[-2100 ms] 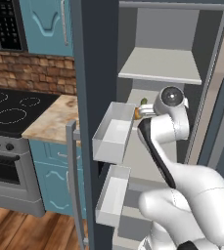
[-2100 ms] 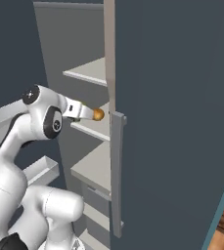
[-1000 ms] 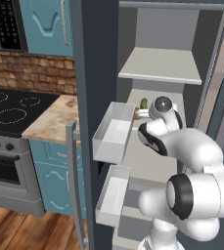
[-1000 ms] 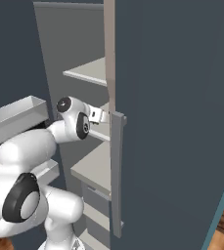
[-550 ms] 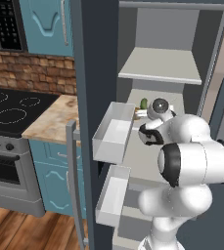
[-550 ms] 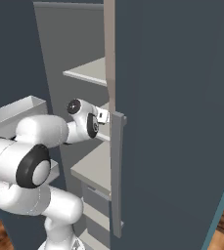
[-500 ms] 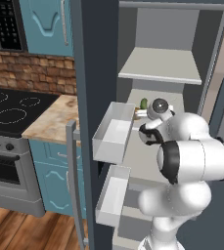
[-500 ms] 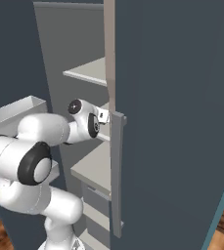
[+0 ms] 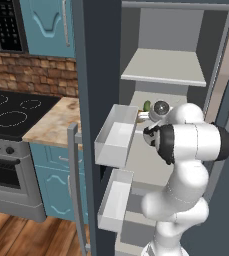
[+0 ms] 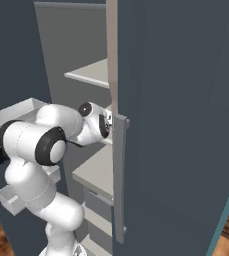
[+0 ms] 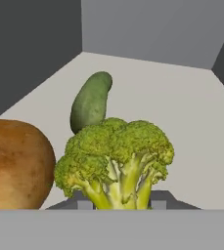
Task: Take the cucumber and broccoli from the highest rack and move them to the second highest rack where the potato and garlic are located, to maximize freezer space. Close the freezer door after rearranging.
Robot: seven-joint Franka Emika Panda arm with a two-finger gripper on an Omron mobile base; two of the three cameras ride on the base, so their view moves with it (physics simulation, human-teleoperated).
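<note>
White arm (image 9: 186,145) in the left base view is folded at the elbow, its wrist reaching forward into the freezer (image 9: 163,80) at the second highest rack (image 9: 151,107); a green cucumber (image 9: 147,106) shows just beyond the wrist. An open door bin (image 9: 117,135) hangs beside the arm.

Right base view: the hand is tucked behind the door edge (image 10: 119,175), fingers hidden.

Hand view: the broccoli (image 11: 118,158) is directly ahead of the fingertips. The potato (image 11: 16,163) sits just beside the broccoli, to its left. The cucumber lies beyond the broccoli on the pale rack floor.
</note>
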